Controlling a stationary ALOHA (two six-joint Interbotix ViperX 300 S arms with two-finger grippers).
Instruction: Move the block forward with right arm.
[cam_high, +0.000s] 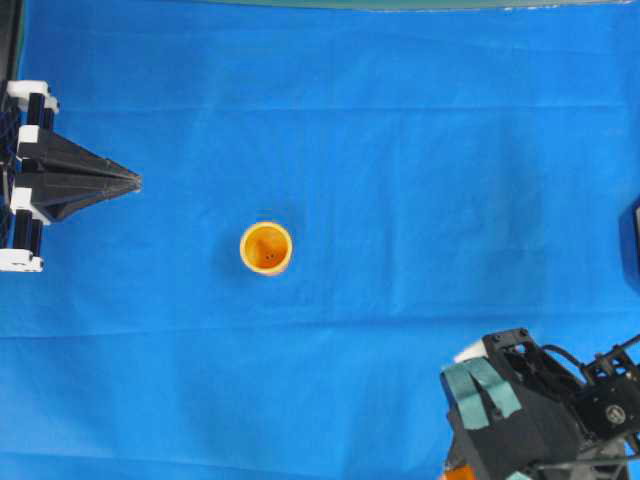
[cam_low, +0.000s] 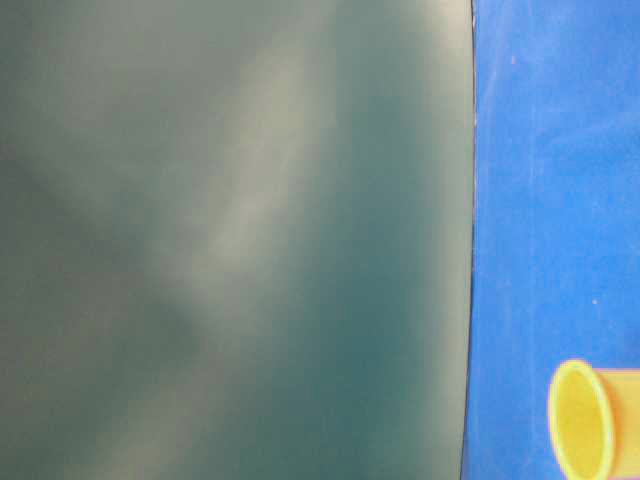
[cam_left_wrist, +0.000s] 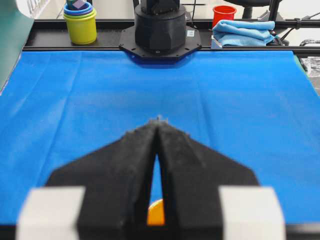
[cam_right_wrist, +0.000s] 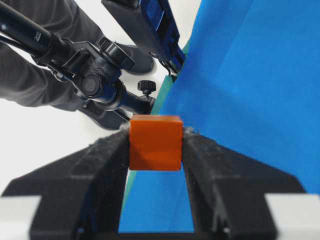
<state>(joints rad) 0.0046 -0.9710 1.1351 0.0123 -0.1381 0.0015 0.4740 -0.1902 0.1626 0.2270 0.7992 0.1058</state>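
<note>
Our right arm's fingers (cam_right_wrist: 102, 165) grasp the block (cam_right_wrist: 155, 143), lifted over the blue worktop's (cam_high: 400, 150) edge. Our left fingers (cam_left_wrist: 135, 150) are clenched together, well apart from the cup (cam_high: 266, 248).

My counter (cam_high: 400, 130) lies under a bright blue cloth, evenly lit, with faint fold lines running across it. Along its far edge, seen from my left wrist, runs a black rail (cam_left_wrist: 75, 48). Behind that sit stacked cups (cam_left_wrist: 80, 22) (yellow-green at the bottom), a red cup (cam_left_wrist: 224, 14) and a folded light-blue towel (cam_left_wrist: 243, 31). A dull green panel (cam_low: 230, 240) fills most of the table-level view, blurred, meeting the cloth at a curved edge. Past the cloth's border, my right wrist sees a pale white floor (cam_right_wrist: 45, 135), black tripod legs and clamps (cam_right_wrist: 95, 80), and someone's dark trousers and shoes (cam_right_wrist: 75, 20).
</note>
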